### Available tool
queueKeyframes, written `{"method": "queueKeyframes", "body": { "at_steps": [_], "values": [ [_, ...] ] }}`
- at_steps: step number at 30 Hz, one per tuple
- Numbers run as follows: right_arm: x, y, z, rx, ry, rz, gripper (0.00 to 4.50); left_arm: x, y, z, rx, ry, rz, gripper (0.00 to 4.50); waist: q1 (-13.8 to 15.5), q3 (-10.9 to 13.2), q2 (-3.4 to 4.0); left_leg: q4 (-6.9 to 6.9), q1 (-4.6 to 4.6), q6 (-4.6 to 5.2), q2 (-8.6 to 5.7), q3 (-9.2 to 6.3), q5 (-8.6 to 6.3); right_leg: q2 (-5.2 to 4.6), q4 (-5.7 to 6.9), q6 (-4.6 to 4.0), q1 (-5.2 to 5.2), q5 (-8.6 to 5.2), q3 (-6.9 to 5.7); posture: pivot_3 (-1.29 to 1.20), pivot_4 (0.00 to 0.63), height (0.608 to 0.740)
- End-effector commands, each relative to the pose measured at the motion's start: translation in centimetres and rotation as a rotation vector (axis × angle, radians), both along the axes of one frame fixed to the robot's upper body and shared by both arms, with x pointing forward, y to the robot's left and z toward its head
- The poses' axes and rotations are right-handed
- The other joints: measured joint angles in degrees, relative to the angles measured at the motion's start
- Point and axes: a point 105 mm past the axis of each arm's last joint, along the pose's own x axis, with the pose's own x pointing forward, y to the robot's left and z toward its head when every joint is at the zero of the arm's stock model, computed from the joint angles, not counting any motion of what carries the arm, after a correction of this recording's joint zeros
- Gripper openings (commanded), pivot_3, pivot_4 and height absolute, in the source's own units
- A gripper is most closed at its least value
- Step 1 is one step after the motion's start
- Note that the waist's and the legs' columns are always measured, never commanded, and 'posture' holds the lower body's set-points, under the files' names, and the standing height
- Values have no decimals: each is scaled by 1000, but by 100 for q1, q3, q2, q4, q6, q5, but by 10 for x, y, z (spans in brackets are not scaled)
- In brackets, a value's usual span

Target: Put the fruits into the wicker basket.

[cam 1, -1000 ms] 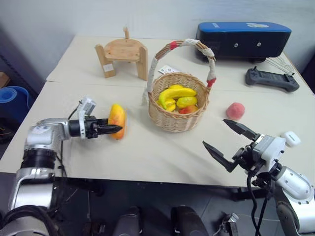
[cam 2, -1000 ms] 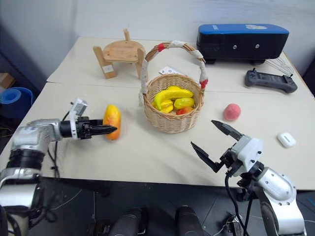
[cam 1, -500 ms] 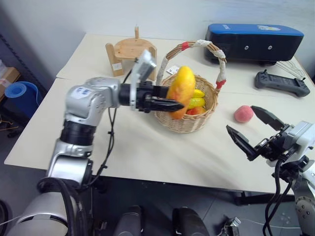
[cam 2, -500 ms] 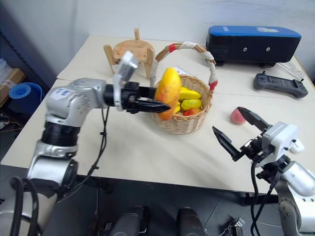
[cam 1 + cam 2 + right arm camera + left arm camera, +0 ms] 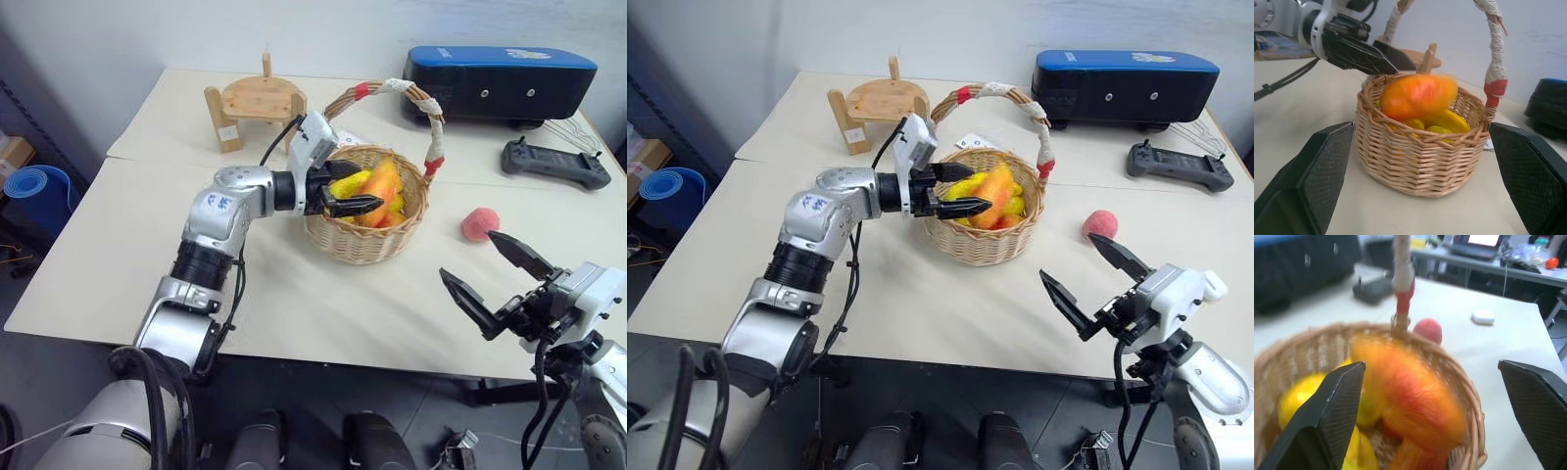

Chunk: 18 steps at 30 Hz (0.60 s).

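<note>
The left tool (image 5: 355, 194) reaches level over the near-left rim of the basket (image 5: 367, 240), its fingers spread and released — the mango (image 5: 380, 191) lies free between and beyond them, inside the basket on top of the yellow fruits (image 5: 350, 184). The basket stands mid-table (image 5: 294, 294), its cloth-wrapped handle (image 5: 433, 127) arching above. The peach (image 5: 479, 223) sits on the table just right of the basket. The right tool (image 5: 490, 279) hangs at the near right edge, fingers wide apart and holding nothing — well apart from the peach. A wooden stand (image 5: 253, 108), a blue case (image 5: 498, 80) and a black controller (image 5: 554, 162) lie at the far side.
</note>
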Motion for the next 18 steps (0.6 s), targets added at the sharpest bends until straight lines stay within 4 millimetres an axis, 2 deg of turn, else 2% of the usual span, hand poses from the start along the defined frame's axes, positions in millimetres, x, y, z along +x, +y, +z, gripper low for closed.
{"method": "queueKeyframes", "body": {
  "at_steps": [1,3,6,8,9,10,13,14,16,18],
  "values": [
    [-4,-14,8,-20,-29,-46,4500,-20,19,15,-35,-143,-123,4477,-22,0,0,-1,1,0,1,1,0,3,1,0,0,0,-1,0,150,740],
    [-6,-26,7,-5,-29,-98,4500,-34,35,12,-25,-164,-193,4477,-25,0,0,-2,2,-6,7,1,1,8,2,-1,-1,0,0,0,150,740],
    [-10,-54,-5,-15,-1,-238,4500,-51,64,10,10,-153,-258,4477,-17,0,1,-2,2,-5,7,-1,1,5,1,-2,1,0,8,0,150,740],
    [-20,-82,-17,-2,25,-377,4500,-47,96,9,17,-199,-111,4477,-17,-1,2,-4,3,-1,7,-3,-2,1,-3,-3,5,-1,9,0,150,740],
    [-23,-90,-20,2,33,-412,4500,-45,105,9,19,-221,-57,4477,-15,-2,4,-5,3,1,7,-4,-2,0,-6,-3,6,-1,9,0,150,740],
    [-28,-95,-25,2,43,-436,4500,-45,116,4,36,-217,-20,4477,-11,-3,5,-7,4,3,7,-4,-4,-4,-6,-3,6,-1,10,0,150,740],
    [-42,-99,-50,20,113,-477,4500,-41,162,-20,-67,-114,132,4477,-25,-7,13,-23,14,24,3,-4,-16,-14,-10,-3,12,-1,11,0,150,740],
    [-44,-100,-55,25,125,-489,4500,-41,170,-27,-81,-96,153,4477,-27,-7,13,-27,20,29,3,-4,-19,-16,-10,-4,15,-1,11,0,150,740],
    [-43,-105,-58,14,121,-531,4500,-44,174,-33,-68,-98,164,4477,-30,-7,12,-29,21,29,3,-5,-19,-18,-6,-8,11,1,10,0,150,740],
    [-28,-107,-49,50,103,-572,4500,-46,168,-27,-83,-107,151,4477,-33,-6,11,-28,20,30,3,-6,-17,-22,-8,-14,11,5,10,0,150,740]
  ]
}}
